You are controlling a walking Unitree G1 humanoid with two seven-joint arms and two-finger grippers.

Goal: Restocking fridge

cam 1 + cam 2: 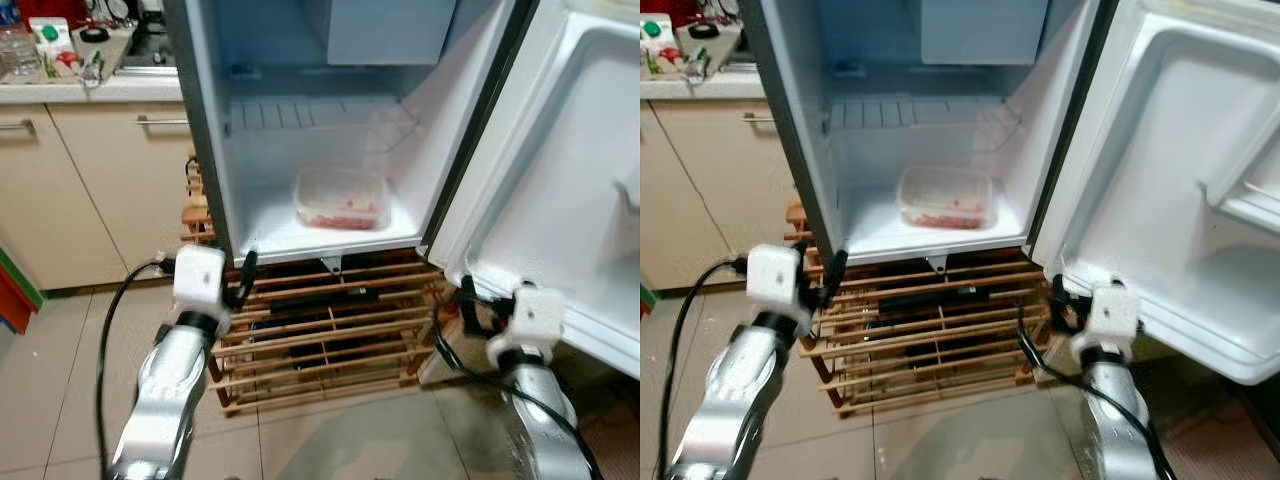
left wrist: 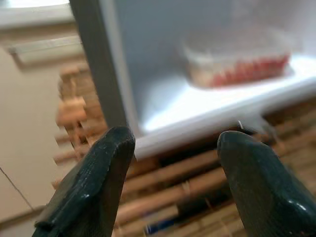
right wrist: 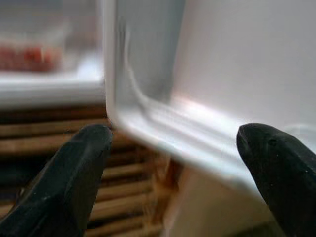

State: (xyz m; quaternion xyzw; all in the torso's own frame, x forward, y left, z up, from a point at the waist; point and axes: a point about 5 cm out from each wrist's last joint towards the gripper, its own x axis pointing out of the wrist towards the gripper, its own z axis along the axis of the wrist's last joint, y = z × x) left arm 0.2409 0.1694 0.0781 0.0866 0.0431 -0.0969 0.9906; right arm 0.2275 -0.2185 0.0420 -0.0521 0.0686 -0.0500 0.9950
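Both jaws spread, empty; container (image 1: 341,198) lies lengthwise left-right on fridge (image 1: 300,140) floor.

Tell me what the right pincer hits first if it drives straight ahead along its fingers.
Most likely the bottom edge of the open fridge door: the open right pincer points at that white rim, which lies between its fingers. Depth is blurred, so how close it is stays unclear.

No lettering, label, brand or number can be read on anything here.
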